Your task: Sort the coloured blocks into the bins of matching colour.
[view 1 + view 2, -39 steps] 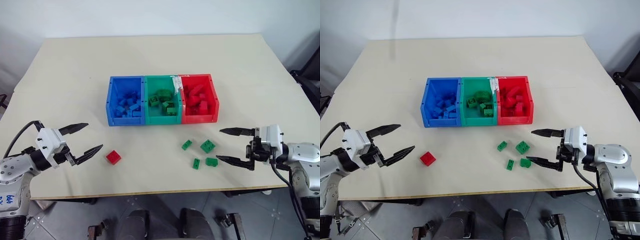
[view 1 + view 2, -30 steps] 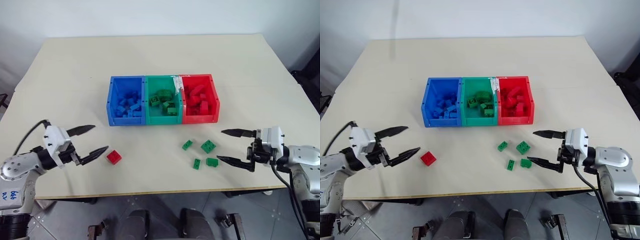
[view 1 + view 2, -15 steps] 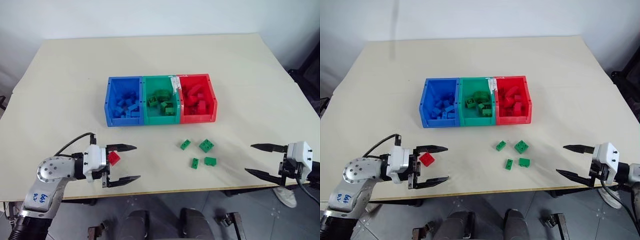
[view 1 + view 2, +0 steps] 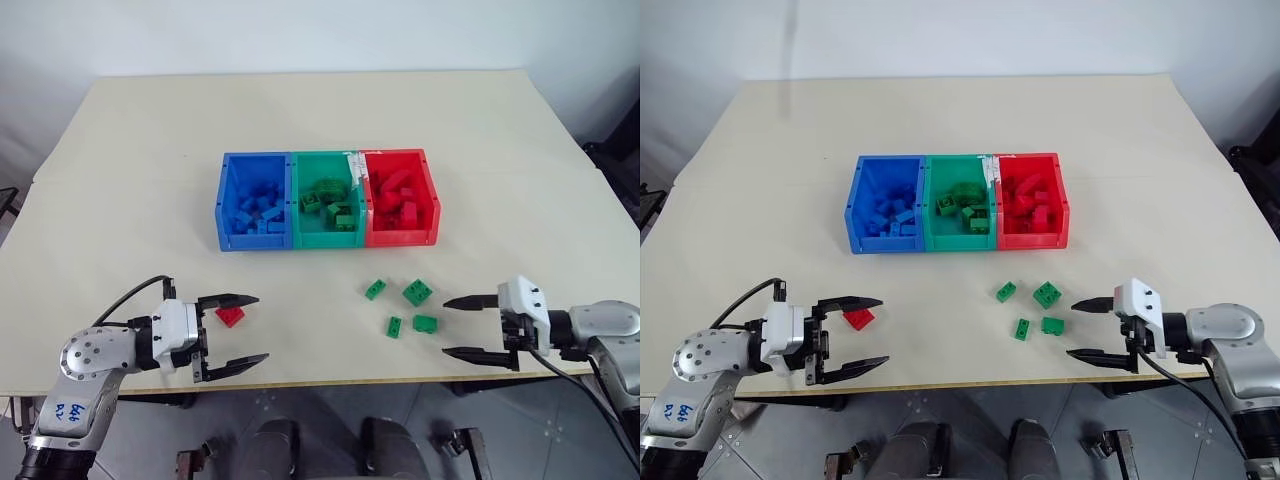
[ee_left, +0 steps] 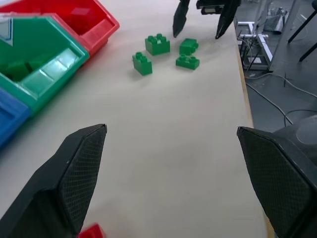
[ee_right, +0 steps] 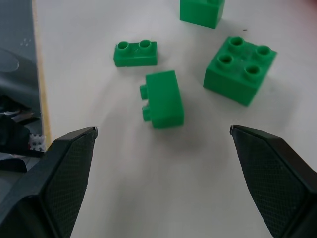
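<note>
On the table (image 4: 130,150): blue bin (image 4: 253,201), green bin (image 4: 326,199) and red bin (image 4: 399,197), joined in a row, each holding bricks of its own colour. Loose on the near side: red brick (image 4: 230,316), lying between the wide-open fingers of my left gripper (image 4: 245,329), untouched; four green bricks (image 4: 417,292) clustered in front of the green and red bins. My right gripper (image 4: 458,327), jaws spread wide and empty, points at that cluster from just beside it.

Blue bin (image 4: 252,200), green bin (image 4: 325,200), red bin (image 4: 400,197); one red block (image 4: 230,316), four green blocks (image 4: 417,292); beige table (image 4: 150,180).
</note>
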Robot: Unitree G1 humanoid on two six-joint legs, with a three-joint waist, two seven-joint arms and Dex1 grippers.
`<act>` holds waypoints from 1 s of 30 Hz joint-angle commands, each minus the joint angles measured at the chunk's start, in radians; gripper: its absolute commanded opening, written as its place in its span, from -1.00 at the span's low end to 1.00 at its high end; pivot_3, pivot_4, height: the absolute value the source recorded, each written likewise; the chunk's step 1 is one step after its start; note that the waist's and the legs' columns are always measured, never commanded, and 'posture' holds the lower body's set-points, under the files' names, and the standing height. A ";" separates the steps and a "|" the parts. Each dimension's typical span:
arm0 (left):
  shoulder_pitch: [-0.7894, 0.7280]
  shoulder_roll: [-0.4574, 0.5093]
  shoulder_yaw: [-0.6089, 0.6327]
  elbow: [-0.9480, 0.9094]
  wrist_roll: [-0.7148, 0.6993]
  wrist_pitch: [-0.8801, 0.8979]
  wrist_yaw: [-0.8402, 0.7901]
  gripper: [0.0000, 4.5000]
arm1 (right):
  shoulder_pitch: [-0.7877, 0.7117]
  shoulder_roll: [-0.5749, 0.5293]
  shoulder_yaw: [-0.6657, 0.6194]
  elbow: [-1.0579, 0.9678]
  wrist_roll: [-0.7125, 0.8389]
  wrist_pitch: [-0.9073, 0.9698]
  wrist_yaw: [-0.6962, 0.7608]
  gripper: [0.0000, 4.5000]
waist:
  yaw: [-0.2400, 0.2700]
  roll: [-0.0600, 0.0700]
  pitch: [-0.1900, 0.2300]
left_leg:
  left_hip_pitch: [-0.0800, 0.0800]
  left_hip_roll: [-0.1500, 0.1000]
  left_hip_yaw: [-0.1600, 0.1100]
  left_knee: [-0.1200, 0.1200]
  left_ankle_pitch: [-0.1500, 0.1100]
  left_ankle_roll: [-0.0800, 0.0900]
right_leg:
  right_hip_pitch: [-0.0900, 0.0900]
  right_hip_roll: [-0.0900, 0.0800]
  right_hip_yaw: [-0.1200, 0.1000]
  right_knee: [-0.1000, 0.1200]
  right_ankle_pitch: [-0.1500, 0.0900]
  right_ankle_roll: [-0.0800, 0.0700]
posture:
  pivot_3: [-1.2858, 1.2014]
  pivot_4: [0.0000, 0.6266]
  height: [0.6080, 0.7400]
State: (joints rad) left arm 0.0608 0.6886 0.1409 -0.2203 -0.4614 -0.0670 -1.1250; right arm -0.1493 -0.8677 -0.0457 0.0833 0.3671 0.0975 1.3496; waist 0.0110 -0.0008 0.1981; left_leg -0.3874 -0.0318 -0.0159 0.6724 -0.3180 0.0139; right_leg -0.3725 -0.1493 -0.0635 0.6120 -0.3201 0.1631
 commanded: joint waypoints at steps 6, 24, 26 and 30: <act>0.036 0.014 0.061 -0.028 -0.002 -0.018 0.023 1.00 | -0.018 0.068 0.032 0.034 -0.026 -0.060 -0.018 -0.03 | 0.008 0.000 0.000 | 0.000 0.000 0.000 0.001 0.000 0.000 | 0.000 0.000 0.000 0.000 0.000 0.000 | 0.03 -0.52 1.00; 0.163 -0.023 0.211 -0.084 -0.043 0.025 0.165 1.00 | -0.364 0.252 0.044 -0.167 0.139 0.318 -0.269 -0.61 | -0.016 0.000 0.000 | 0.000 0.002 0.000 0.001 -0.001 -0.001 | -0.002 0.001 0.001 0.005 0.000 -0.001 | 0.03 -0.52 1.00; 0.205 -0.029 0.244 -0.097 -0.046 0.028 0.180 1.00 | -0.466 0.318 0.069 -0.117 0.092 0.336 -0.351 -0.61 | -0.015 0.000 0.000 | 0.000 0.002 0.000 0.000 -0.001 -0.002 | -0.003 0.001 0.001 0.005 0.000 -0.002 | 0.03 -0.52 1.00; 0.256 -0.045 0.294 -0.099 -0.052 0.031 0.206 1.00 | -0.637 0.440 0.137 0.033 -0.029 0.322 -0.491 -0.61 | -0.014 0.000 0.000 | 0.000 0.001 0.000 -0.001 -0.001 -0.002 | -0.004 0.001 0.001 0.006 0.000 -0.003 | 0.03 -0.52 1.00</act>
State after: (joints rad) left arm 0.3036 0.6481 0.3992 -0.2968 -0.4886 -0.0311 -0.9305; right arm -0.7608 -0.4467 0.0815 0.0907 0.3688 0.4338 0.9094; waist -0.0031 -0.0006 0.1983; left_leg -0.3878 -0.0311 -0.0165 0.6714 -0.3189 0.0122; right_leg -0.3772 -0.1488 -0.0629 0.6188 -0.3199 0.1602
